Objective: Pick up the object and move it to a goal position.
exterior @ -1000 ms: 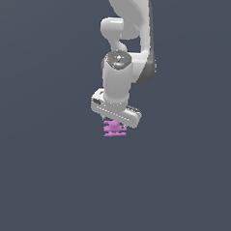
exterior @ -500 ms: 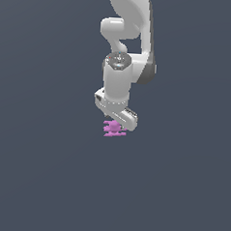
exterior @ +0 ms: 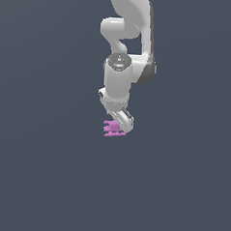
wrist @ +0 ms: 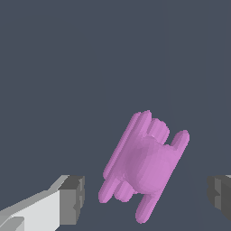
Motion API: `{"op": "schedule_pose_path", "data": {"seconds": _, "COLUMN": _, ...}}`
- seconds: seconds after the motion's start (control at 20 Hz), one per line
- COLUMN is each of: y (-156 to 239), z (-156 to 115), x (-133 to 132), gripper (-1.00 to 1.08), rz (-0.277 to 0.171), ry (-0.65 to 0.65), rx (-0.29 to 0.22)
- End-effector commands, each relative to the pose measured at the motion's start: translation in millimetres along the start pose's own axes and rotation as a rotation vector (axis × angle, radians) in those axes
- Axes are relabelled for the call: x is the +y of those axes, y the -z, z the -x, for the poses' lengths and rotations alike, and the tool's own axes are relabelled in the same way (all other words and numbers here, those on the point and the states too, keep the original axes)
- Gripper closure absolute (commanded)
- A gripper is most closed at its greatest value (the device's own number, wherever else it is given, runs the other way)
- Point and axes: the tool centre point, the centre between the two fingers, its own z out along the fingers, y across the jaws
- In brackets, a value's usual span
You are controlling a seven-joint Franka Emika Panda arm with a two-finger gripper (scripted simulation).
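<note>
Dark floor; wrist has swivelled, jaws wide around the object (wrist: 144, 167).

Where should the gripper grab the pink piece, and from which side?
Grip the pink piece across its lumpy middle body, coming from above. The thin prongs stick out at both ends, so pads would likely slip there. The open gripper already has a finger on each side, though the piece lies tilted between them.

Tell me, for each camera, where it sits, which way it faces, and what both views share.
Exterior view: off the arm, facing the white arm, with the pincer above the pink object.
Wrist view: on the wrist, looking along the pincer; dark fingertips flank the object, apart from it.
Shared: pincer and pink object.
</note>
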Motion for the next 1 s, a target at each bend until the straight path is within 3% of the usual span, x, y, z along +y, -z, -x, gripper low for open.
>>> {"op": "schedule_pose_path", "data": {"seconds": 0.0, "y": -1.6, "z": 1.7, "x": 1.7, "gripper": -0.92, "rz": 0.000, "ry": -0.070, "rx": -0.001}}
{"op": "schedule_pose_path", "data": {"seconds": 0.5, "y": -7.2, "z": 7.7, "x": 8.2, "gripper": -0.92, "rz": 0.000, "ry": -0.328, "rx": -0.005}}
{"op": "schedule_pose_path", "data": {"seconds": 0.95, "y": -9.9, "z": 10.7, "x": 11.6, "gripper": -0.92, "rz": 0.001, "ry": -0.460, "rx": -0.007}}
